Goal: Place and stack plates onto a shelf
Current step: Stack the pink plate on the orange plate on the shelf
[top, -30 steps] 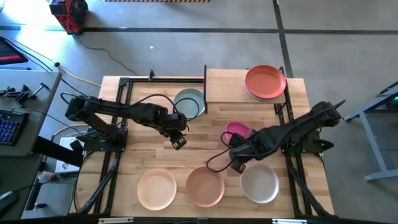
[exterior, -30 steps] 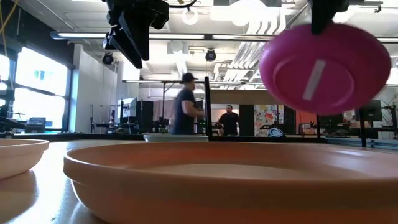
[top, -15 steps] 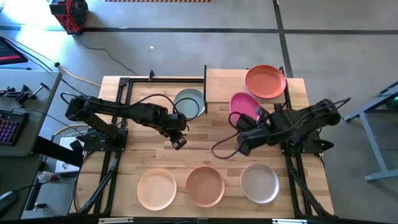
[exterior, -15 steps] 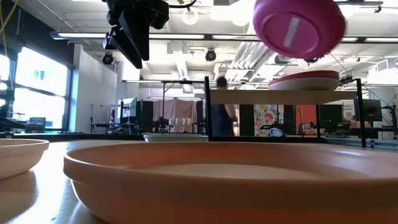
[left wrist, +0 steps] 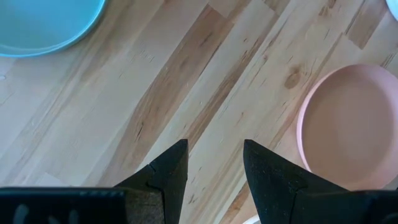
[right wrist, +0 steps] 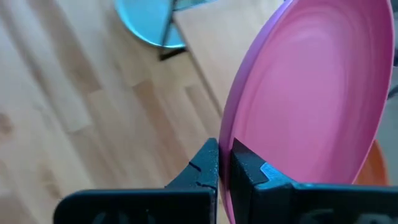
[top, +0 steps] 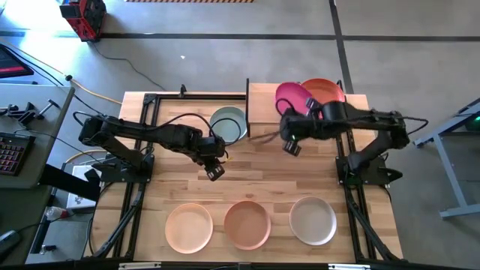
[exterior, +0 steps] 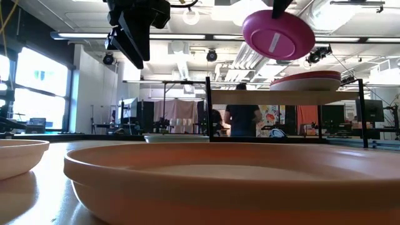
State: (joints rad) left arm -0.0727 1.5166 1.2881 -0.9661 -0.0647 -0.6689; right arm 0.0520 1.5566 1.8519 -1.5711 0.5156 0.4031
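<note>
Magenta plate, in right end effector (rim-pinched), above shelf

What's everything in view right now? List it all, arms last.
Round matte magenta plate: one, gripped by its rim, above the shelf.
Rust orange plate stack: on the shelf's right end; count unclear.
Small raised light-wood shelf: one, table's back right.
Pale blue-green plate: one, left of the shelf.
Peach, terracotta, beige-grey plates: one each, front row.
Person: background.
Left gripper: open, empty, mid-table.
Right gripper: holding the magenta plate.
</note>
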